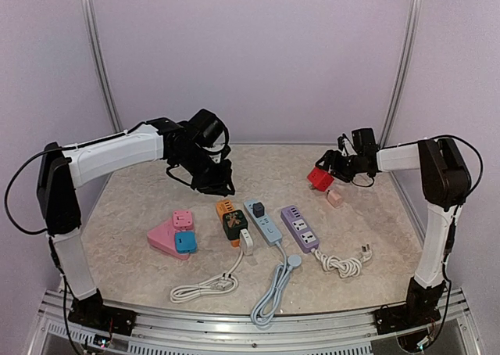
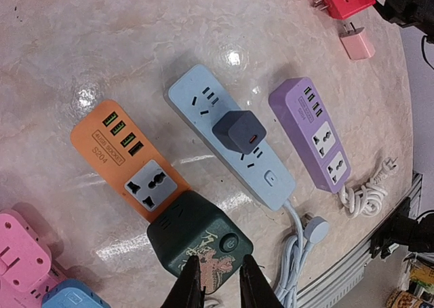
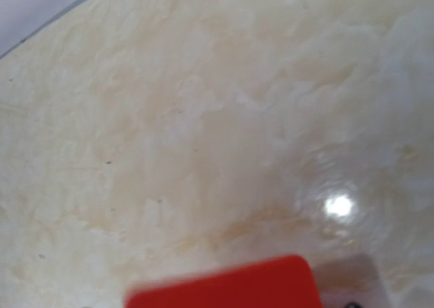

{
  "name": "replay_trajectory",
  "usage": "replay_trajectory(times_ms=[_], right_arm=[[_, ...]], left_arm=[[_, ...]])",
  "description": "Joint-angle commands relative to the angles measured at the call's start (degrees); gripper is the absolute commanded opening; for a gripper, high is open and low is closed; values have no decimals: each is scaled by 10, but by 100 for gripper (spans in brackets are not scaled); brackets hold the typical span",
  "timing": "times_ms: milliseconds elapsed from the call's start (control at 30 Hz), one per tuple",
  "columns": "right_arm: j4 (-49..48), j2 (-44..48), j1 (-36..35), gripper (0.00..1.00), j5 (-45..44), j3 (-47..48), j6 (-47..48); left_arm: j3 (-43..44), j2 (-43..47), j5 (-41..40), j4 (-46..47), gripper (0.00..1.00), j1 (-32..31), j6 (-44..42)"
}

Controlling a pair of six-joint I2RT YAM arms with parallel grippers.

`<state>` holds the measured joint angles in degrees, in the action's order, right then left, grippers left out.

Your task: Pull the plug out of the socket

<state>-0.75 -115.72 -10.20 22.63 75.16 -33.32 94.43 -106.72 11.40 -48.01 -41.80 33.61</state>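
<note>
Now, left fingers (image 2: 217,281): we see them narrow, just above the green plug (image 2: 199,236).
Right fingers (image 1: 323,167): opening at the red plug (image 1: 319,178).

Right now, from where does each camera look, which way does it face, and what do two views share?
Top external: above and behind the bases, facing down over the table; both arms show.
Left wrist: on the left arm, facing down at the strips; its fingertips show over the green adapter.
Right wrist: on the right arm, close to the table; only the red adapter shows, no fingers.
Shared: blue strip, purple strip, red adapter.
</note>
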Motion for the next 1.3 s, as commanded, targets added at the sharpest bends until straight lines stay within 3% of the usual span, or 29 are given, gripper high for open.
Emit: replay_trajectory(times_ms=[0, 267, 633, 933, 1267], right_arm=[[54, 9, 7, 82, -43, 17, 35], [97, 30, 6, 88, -95, 25, 64], [191, 102, -28, 88, -253, 57, 130], [246, 132, -148, 80, -294, 68, 143], [283, 62, -300, 67, -315, 143, 114]], left_arm=[[22, -21, 4, 5, 19, 2, 2], [34, -33, 9, 3, 19, 2, -1], [45, -46, 6, -3, 19, 7, -5], [20, -43, 2, 3, 19, 34, 0], [-2, -47, 46, 35, 19, 75, 1]])
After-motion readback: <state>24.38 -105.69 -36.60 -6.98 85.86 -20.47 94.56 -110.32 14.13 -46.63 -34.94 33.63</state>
